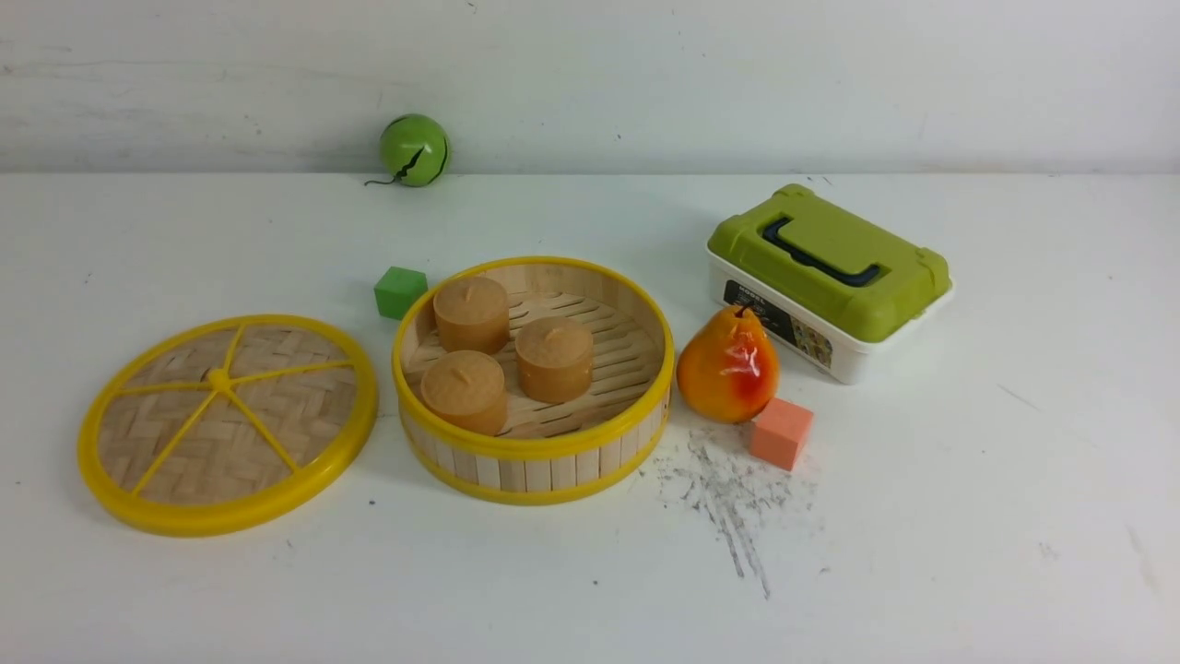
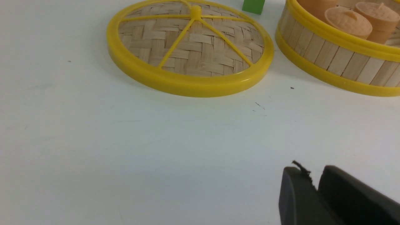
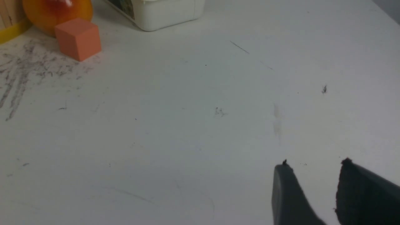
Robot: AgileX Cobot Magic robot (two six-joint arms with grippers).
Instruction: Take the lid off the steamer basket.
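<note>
Holding three buns (image 1: 471,312), one steamer basket (image 1: 535,461) sits beside one lid (image 1: 228,424).

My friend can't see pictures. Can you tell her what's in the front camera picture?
The lid lies flat on the white table, just left of the open steamer basket, which holds three tan buns. A pear, an orange cube and a green-lidded box sit to the right; no robot arm shows.

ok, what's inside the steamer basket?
Three tan round buns sit on the slatted floor of the steamer basket, which is uncovered; the lid lies beside it. The floor beneath the buns is hidden.
</note>
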